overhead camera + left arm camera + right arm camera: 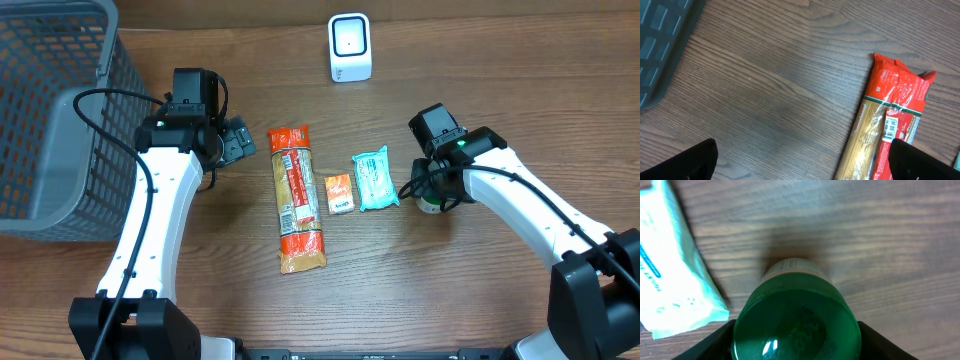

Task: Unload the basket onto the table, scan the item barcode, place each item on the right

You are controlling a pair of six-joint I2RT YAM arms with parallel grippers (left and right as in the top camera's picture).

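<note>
A small white container with a green lid (pixel 796 317) is held upright just above the wooden table, right of the teal packet. My right gripper (pixel 796 342) is over it, a black finger (pixel 715 342) pressed against each side of the lid. From overhead only a bit of that container (pixel 431 205) shows under the right gripper (pixel 434 197). The white scanner (pixel 350 48) stands at the back of the table. My left gripper (pixel 240 141) hangs open and empty left of the pasta packet (pixel 296 200), its fingertips (pixel 692 161) wide apart over bare wood.
A small orange packet (pixel 340 192) and a teal wipes packet (pixel 375 178) lie between the pasta and the container. The pasta packet's barcode label (pixel 891 126) faces up. A grey wire basket (pixel 45 120) fills the left end of the table.
</note>
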